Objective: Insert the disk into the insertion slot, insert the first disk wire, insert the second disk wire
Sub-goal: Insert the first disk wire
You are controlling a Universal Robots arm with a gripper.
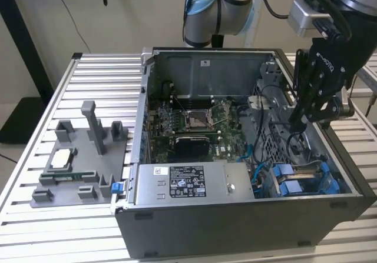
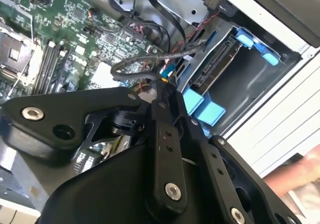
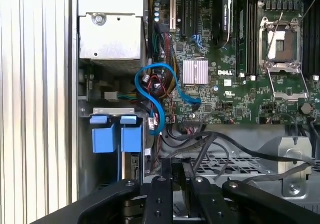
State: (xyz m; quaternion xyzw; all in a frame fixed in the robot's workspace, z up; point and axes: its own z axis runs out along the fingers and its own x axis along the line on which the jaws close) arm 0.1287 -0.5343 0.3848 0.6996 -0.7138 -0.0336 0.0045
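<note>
Claw (image 1: 297,120): closed on a black wire (image 2: 131,63) | disk (image 2: 215,66): seated in slot (image 2: 252,78) just beyond claw, connector edge facing claw, long axis running away | room: case rim (image 1: 346,157) near, cables crowding

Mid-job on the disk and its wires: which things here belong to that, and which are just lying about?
Job: gripper; disk in its blue carrier; insertion slot; black wires beside it.

Lying about: power-supply box; motherboard; grey parts tray outside the case.
</note>
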